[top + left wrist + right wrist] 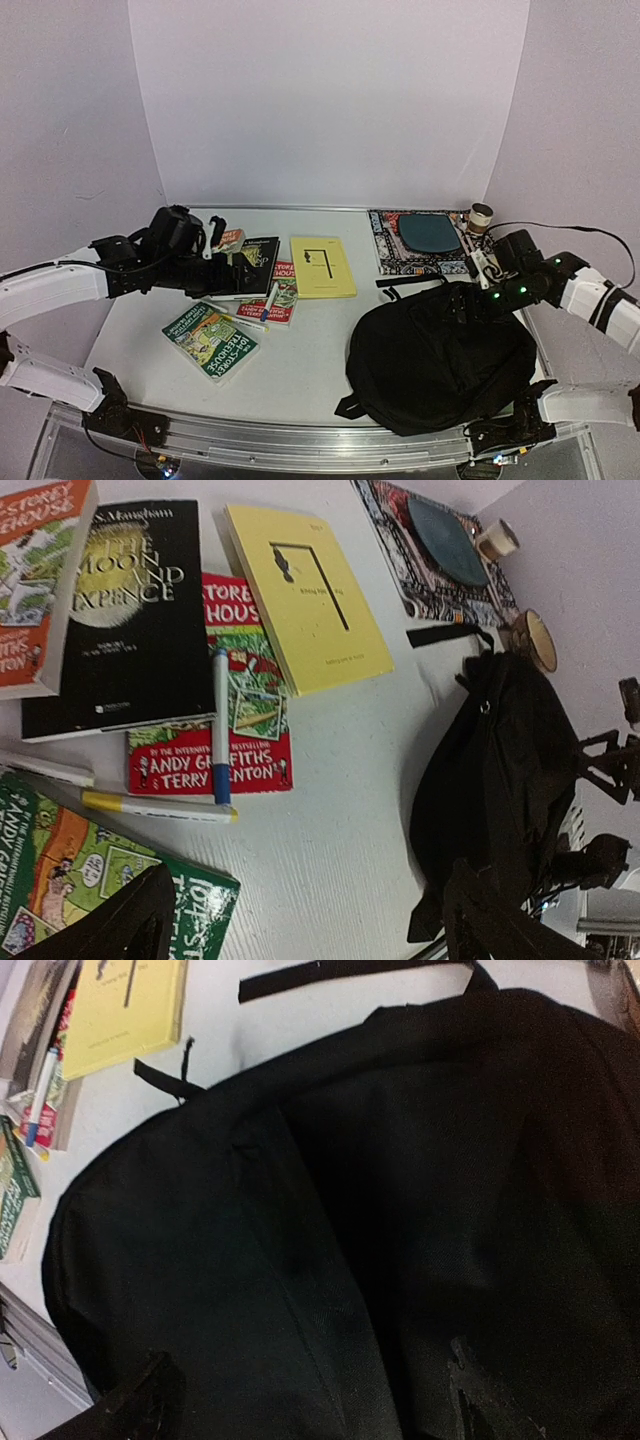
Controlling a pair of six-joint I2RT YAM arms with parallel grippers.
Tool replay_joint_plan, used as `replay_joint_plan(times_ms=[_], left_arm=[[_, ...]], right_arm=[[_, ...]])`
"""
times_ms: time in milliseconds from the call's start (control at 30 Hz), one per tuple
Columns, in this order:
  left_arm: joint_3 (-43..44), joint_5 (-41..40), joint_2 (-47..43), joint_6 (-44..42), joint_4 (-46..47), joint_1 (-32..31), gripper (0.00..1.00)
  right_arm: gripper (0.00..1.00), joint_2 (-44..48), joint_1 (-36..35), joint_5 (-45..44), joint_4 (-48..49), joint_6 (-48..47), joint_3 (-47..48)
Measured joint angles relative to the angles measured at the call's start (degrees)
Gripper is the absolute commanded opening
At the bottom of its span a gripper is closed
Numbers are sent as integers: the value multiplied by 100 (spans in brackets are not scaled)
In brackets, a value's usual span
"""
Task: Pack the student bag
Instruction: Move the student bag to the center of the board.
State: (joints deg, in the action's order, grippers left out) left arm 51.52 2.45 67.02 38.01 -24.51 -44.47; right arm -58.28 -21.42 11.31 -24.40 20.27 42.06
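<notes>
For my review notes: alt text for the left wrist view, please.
Books lie on a white table, a pen across the red book. A black bag lies at right; the open left claw frames the bottom.

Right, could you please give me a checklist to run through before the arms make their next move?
1. The left pincer is open and empty: ok.
2. The right pincer is open and empty, above the backpack: ok.
3. The backpack is unzipped for packing: cannot tell; no opening shows.
4. The yellow book lies flat with nothing on it: ok.
5. The red book is free of clutter: not ok; a pen lies across it.
</notes>
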Motion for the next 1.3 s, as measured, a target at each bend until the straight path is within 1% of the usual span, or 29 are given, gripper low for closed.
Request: replay_joint_plan(times_ms=[167, 267, 400, 500, 633, 800, 867, 1067, 1300], left_arm=[[231, -274, 692, 302, 53, -722, 94], [424, -349, 1150, 415, 139, -1024, 94], [694, -360, 1680, 488, 259, -1226, 94], [911, -288, 2045, 512, 391, -1297, 94], [1142, -125, 2404, 510, 538, -1397, 94], [1192, -59, 2540, 510, 605, -1466, 94], [1191, -59, 2540, 512, 616, -1475, 94], [1040, -88, 2473, 549, 681, -1486, 94], [688, -267, 2243, 613, 692, -1503, 94]], right_arm=[[83, -750, -365, -406, -26, 82, 16], [81, -1133, -528, -617, -23, 89, 20], [69, -1493, -643, -840, 14, 85, 20], [48, -1825, -707, -923, 83, 103, 20], [22, -2084, -900, -894, 249, 194, 20], [2, -2262, -1339, -931, 325, 501, 190], [0, -2308, -1602, -958, 346, 758, 353], [0, -2489, -2348, -1241, 568, 1640, 820], [0, -2851, -2911, -1720, 1019, 2772, 1096]])
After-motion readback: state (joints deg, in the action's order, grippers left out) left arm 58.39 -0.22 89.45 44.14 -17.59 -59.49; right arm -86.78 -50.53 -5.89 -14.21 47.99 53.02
